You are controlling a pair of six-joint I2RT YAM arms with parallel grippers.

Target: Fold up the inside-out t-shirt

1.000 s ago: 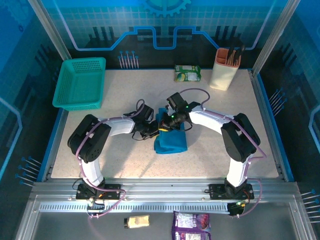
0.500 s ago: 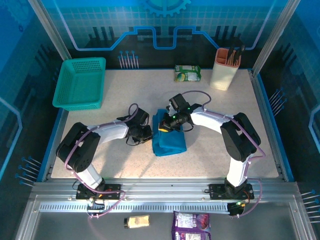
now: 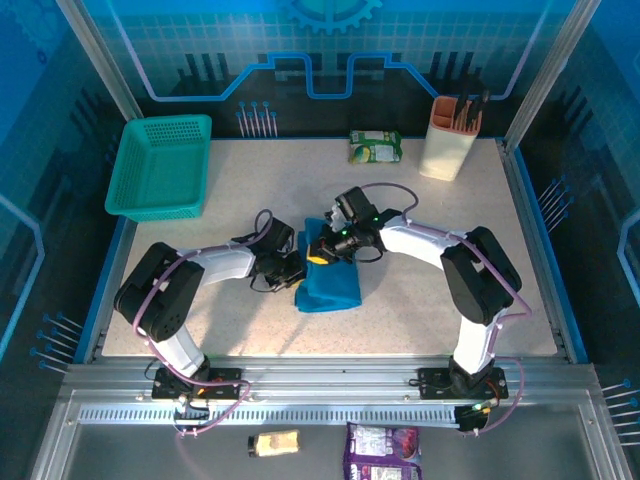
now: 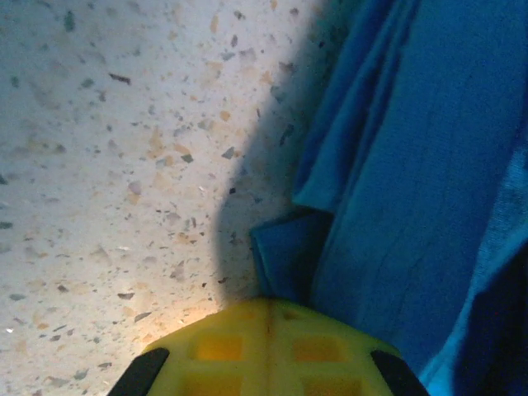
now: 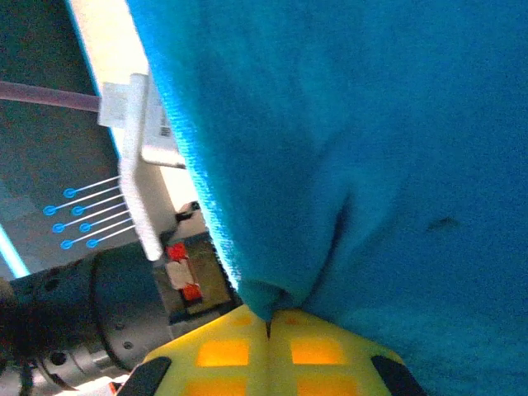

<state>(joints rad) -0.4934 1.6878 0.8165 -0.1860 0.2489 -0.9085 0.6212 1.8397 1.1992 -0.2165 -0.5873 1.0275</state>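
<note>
The inside-out t-shirt (image 3: 332,287) is a folded medium-blue bundle in the middle of the speckled table (image 3: 250,205), between the two arms. My left gripper (image 3: 296,277) sits low at the shirt's left edge. In the left wrist view its yellow fingertips (image 4: 268,307) are shut, with a small folded corner of the t-shirt (image 4: 429,165) pinched at their tip. My right gripper (image 3: 318,256) is at the shirt's upper left corner. Its jaws (image 5: 268,318) are shut on a pinch of the blue cloth (image 5: 371,124), which drapes away from them.
A teal mesh basket (image 3: 160,166) stands at the back left. A green snack packet (image 3: 375,146) and a beige holder (image 3: 447,140) with utensils stand at the back right. Two packets (image 3: 380,452) lie below the rail in front of the arm bases.
The left arm has swung out and lower, its gripper sliding left along the table. The right gripper followed left. The shirt bundle has shifted left and a little nearer.
</note>
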